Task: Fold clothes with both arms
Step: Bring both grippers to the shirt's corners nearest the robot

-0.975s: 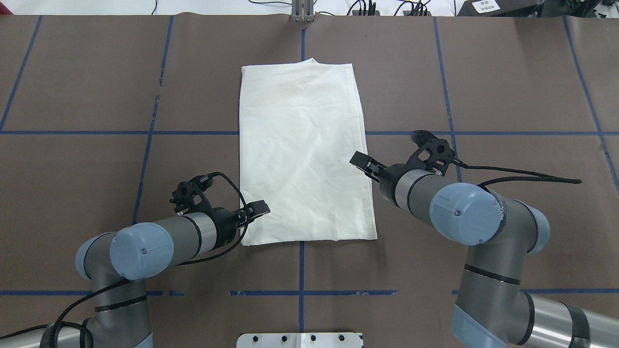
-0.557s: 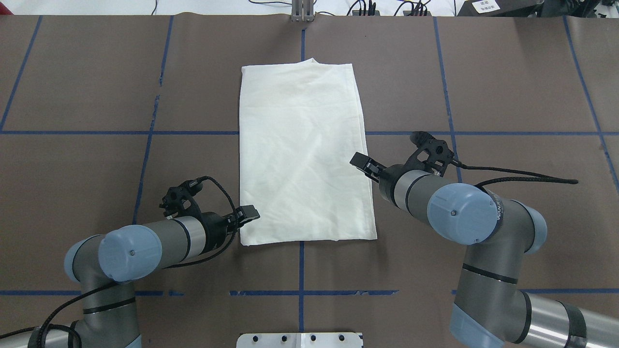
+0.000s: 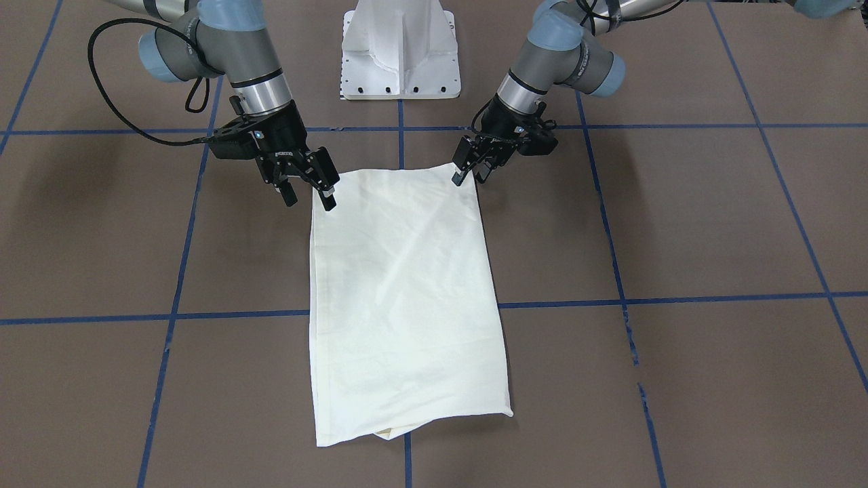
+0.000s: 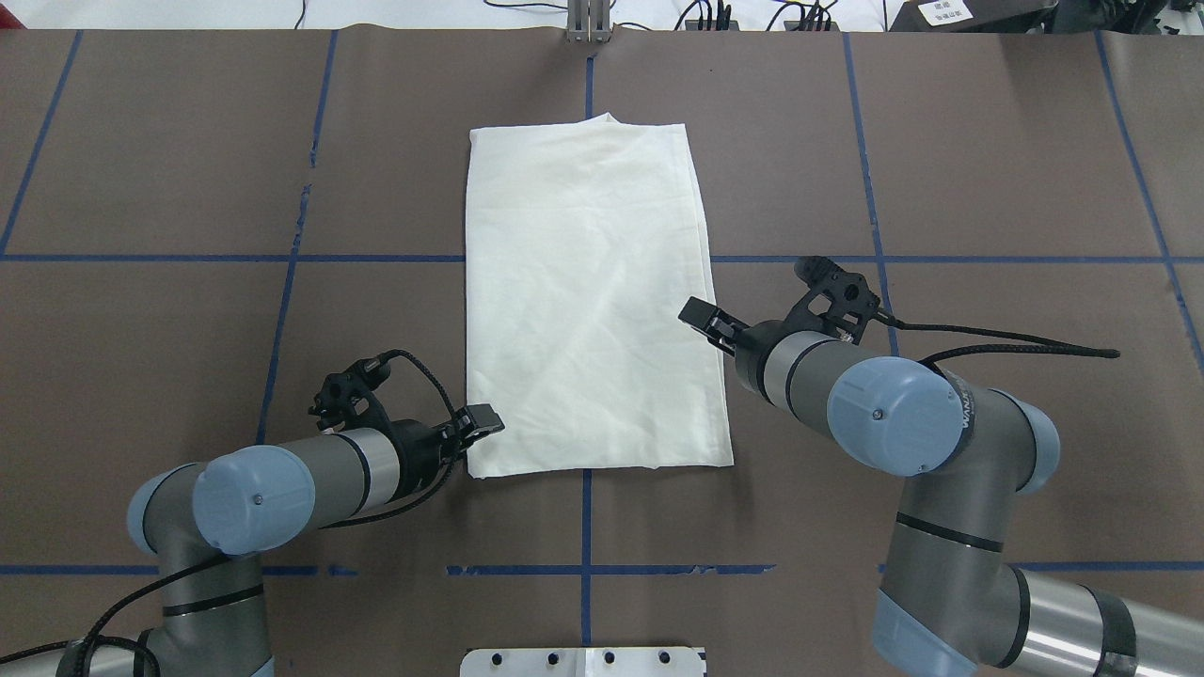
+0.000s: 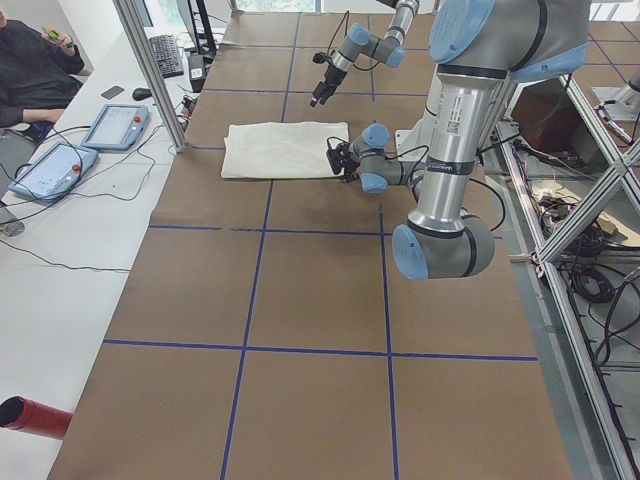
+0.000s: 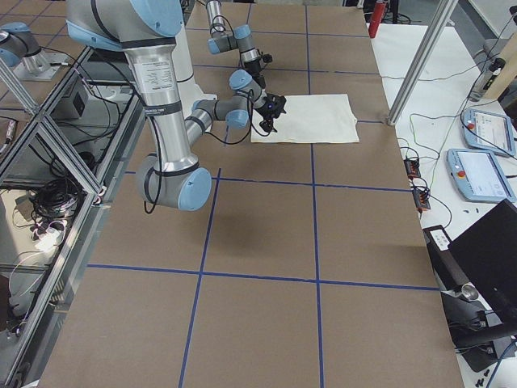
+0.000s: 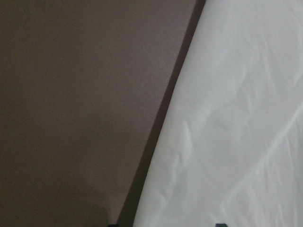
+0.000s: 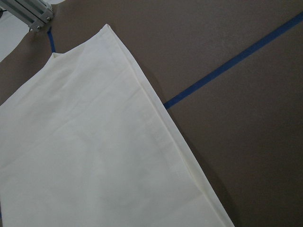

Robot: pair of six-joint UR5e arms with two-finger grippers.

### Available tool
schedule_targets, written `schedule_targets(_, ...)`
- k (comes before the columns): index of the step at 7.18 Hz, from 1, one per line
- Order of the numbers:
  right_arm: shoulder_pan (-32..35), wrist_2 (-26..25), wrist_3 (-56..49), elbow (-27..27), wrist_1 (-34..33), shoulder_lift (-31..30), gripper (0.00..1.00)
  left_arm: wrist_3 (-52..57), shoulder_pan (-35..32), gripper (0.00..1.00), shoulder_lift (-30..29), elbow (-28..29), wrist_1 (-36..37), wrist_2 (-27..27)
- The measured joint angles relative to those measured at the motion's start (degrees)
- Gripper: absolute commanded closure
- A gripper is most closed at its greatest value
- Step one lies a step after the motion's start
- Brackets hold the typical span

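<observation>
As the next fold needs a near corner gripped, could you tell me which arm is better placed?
Likely left: the left pincer sits low at the T-shirt's near corner; the right pincer hangs higher.

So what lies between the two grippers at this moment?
Only the robot-side end of the folded cream shirt, lying flat. The left gripper and right gripper sit at its two side edges, clearest in the front-facing view.

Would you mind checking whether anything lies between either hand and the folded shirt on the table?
Nothing visible does. The left hand is open at a near corner of the shirt, and the right hand is open at the opposite edge. No object lies in either gap.
</observation>
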Motion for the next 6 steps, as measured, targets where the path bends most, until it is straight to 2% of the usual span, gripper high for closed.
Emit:
schedule_targets(3, -0.01, 0.0, 0.0, 0.0, 0.0, -0.04, 0.0, -0.12, 1.54, 0.28, -0.12, 0.08, -1.93, 0.04)
schedule_targets(4, -0.01, 0.0, 0.0, -0.01, 0.0, -0.05, 0.0, -0.14, 1.79, 0.47, -0.12, 0.08, -2.16, 0.06)
schedule_targets(5, -0.01, 0.0, 0.0, -0.01, 0.02, -0.05, 0.0, -0.45, 1.99, 0.74, -0.12, 0.06, -2.24, 0.08)
schedule_targets(6, -0.05, 0.0, 0.0, -0.03, 0.04, -0.05, 0.0, -1.52, 2.2, 0.88, -0.16, 0.03, -2.26, 0.15)
